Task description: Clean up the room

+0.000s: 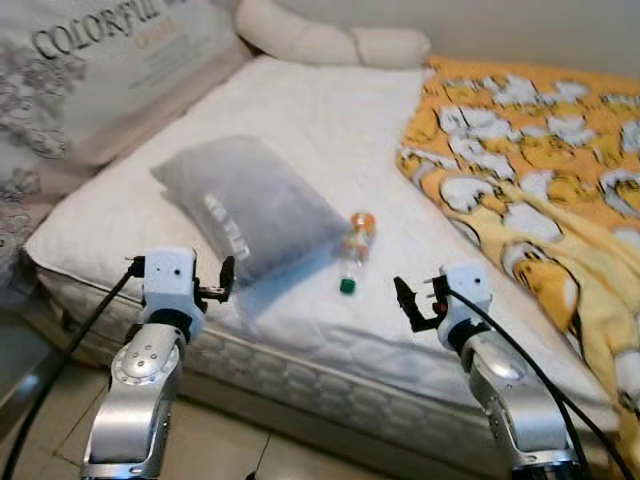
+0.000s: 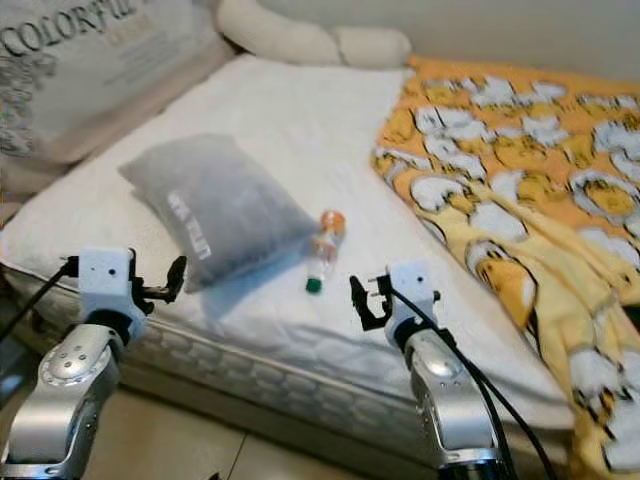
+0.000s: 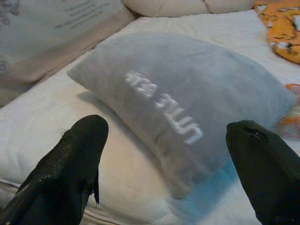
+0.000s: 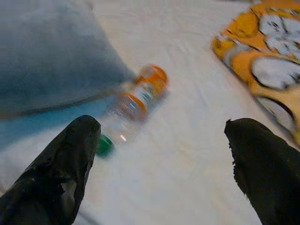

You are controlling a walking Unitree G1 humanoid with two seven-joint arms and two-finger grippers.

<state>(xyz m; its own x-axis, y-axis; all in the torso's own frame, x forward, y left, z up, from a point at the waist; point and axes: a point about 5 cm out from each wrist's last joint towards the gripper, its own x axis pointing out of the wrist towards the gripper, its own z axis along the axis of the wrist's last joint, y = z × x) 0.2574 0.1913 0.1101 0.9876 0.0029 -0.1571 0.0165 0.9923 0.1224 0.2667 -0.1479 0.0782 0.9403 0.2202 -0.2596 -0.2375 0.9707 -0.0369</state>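
Here both sets of fingers spread wide, holding nothing. Right gripper (image 1: pixel 412 303) hovers at bed (image 1: pixel 300 110) edge, plastic bottle (image 1: pixel 354 253) lying at its 11 o'clock, green cap toward it. Left gripper (image 1: pixel 222 281) at 7 o'clock of grey pillow (image 1: pixel 250 205). Orange blanket (image 1: pixel 530 150) at 3 o'clock of bottle.

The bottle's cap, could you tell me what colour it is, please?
Green, on the bottle; clearest in the right wrist view.
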